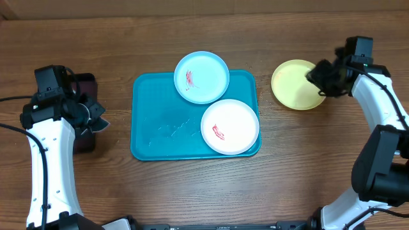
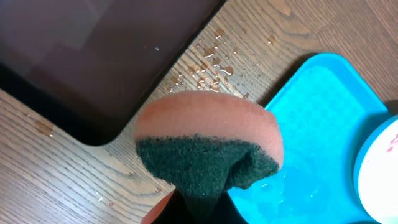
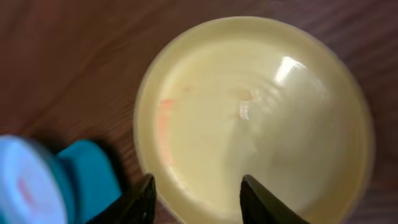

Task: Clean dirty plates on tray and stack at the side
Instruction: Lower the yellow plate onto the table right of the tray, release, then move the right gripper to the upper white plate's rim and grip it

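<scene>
The left gripper (image 2: 191,210) is clamping a sponge (image 2: 208,140) with its green scrubbing side outward. It is hovering between the maroon tray (image 2: 74,50) and the teal tray (image 1: 160,128), probably ready to wipe. On the teal tray the white plate (image 1: 230,126) is lying nearest, and the light blue plate (image 1: 202,76) is behind it, overlapping the far rim. Both are showing red smears. Farthest, the yellow-green plate (image 1: 295,86) is resting on the table beside the tray, I think as the base of the stack. The right gripper (image 3: 199,202) is hanging over it with jaws apart, holding nothing.

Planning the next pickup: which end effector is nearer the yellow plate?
Right. The right end effector hangs over the yellow plate at its rim; the left end effector, holding a sponge, is beyond the teal tray.
</scene>
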Robot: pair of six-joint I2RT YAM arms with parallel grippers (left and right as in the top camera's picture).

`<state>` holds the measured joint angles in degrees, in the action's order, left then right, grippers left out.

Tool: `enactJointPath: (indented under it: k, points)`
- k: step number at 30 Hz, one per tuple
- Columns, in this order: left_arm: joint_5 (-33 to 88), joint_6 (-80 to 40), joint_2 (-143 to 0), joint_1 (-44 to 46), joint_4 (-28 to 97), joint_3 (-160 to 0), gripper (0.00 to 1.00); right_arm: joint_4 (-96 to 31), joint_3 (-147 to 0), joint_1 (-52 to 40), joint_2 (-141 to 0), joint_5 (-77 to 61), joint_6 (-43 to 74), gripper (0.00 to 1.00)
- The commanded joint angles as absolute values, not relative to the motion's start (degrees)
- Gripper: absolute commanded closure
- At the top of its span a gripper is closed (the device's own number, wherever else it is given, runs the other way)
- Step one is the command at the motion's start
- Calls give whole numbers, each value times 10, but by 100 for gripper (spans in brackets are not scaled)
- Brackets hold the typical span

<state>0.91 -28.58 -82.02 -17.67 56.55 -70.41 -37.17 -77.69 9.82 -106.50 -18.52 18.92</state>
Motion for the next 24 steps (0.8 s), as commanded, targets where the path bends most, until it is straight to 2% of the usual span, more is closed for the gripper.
enactJointPath:
  k: [1,3,5,8,9,11,18,19,22,24]
  points:
    - [16,-283,-823,-180,563,-699,96,-350,-776,57,-1065,-296,110,44]
    - [16,-283,-823,-180,563,-699,96,-342,-776,28,-1065,-296,79,27]
    - [16,-283,-823,-180,562,-699,96,-336,-776,-2,-1065,-288,61,16]
    - [16,-283,-823,-180,561,-699,96,-328,-776,-48,-1065,-242,60,15]
    - [16,-283,-823,-180,560,-699,96,-316,-776,-77,-1065,-207,60,11]
    - [16,-283,-823,-180,559,-699,96,-300,-776,-104,-1065,-175,60,10]
    - [16,-283,-823,-180,556,-699,96,-239,-776,-173,-1065,-62,118,9]
    - [16,-283,-823,-180,557,-699,96,-232,-776,-178,-1065,-61,123,11]
    - [16,-283,-823,-180,557,-699,95,-201,-771,-191,-1065,-60,127,30]
    - [16,-283,-823,-180,557,-699,96,-182,-769,-198,-1071,-60,127,34]
